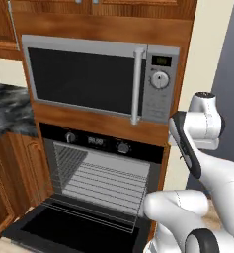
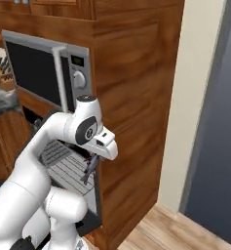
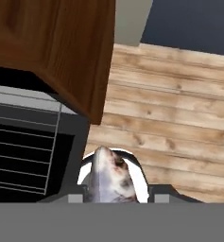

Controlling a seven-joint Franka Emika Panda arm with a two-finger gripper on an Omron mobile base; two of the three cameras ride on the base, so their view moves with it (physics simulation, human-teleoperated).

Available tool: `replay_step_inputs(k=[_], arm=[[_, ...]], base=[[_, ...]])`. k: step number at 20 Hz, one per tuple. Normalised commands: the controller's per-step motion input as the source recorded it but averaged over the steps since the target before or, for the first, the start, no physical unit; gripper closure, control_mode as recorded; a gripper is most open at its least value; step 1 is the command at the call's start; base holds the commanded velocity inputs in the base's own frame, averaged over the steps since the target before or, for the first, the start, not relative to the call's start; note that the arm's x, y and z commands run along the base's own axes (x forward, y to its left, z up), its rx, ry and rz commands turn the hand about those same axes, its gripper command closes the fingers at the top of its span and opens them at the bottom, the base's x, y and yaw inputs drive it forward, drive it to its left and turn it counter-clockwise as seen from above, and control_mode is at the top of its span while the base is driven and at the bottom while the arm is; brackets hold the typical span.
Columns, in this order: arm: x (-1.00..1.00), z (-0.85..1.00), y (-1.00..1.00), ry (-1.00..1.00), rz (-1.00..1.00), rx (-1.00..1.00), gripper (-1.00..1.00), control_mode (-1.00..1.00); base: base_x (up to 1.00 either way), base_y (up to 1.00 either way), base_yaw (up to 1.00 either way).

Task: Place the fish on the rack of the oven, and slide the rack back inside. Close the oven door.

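My gripper (image 2: 91, 163) is shut on the fish (image 2: 89, 171), a slim dark grey fish that hangs below the hand, just off the right edge of the oven (image 1: 103, 143). In the hand view the fish (image 3: 108, 176) points up between my gripper (image 3: 114, 196) fingers, over the wooden floor. The oven door (image 1: 74, 230) lies open and flat. The rack (image 1: 106, 190), a silver wire grid, is pulled part-way out over the door. The rack (image 3: 23, 142) lies to the left of the fish in the hand view.
A grey-framed microwave (image 1: 89, 79) sits above the oven in brown wood cabinetry (image 2: 131, 97). A dark stone counter (image 1: 5, 108) is at the left. The cabinet's corner (image 3: 92, 111) lies close to the hand. Wooden floor (image 3: 175, 127) and a pale wall (image 2: 195, 97) lie to the right.
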Motion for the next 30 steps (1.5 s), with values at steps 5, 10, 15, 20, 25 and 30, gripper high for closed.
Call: replay_step_inputs(k=[5, 10, 15, 20, 25, 30], arm=[[0.0, 0.0, 0.0, 0.0, 0.0, 0.0, 1.0, 1.0], [0.0, 0.0, 0.0, 0.0, 0.0, 0.0, 1.0, 1.0], [0.0, 0.0, 0.0, 0.0, 0.0, 0.0, 1.0, 1.0], [0.0, 0.0, 0.0, 0.0, 0.0, 0.0, 1.0, 1.0], [0.17, -0.11, 0.16, 0.0, 0.07, 0.0, 1.0, -1.0], [0.17, -0.2, 0.5, 0.0, -0.01, -0.03, 1.0, -1.0]], base=[[0.33, -0.15, 0.79], [0.27, -0.14, 0.78], [0.25, -0.06, 0.75], [0.27, 0.04, 0.63], [0.12, 0.07, 0.17], [0.0, 0.0, 0.0]])
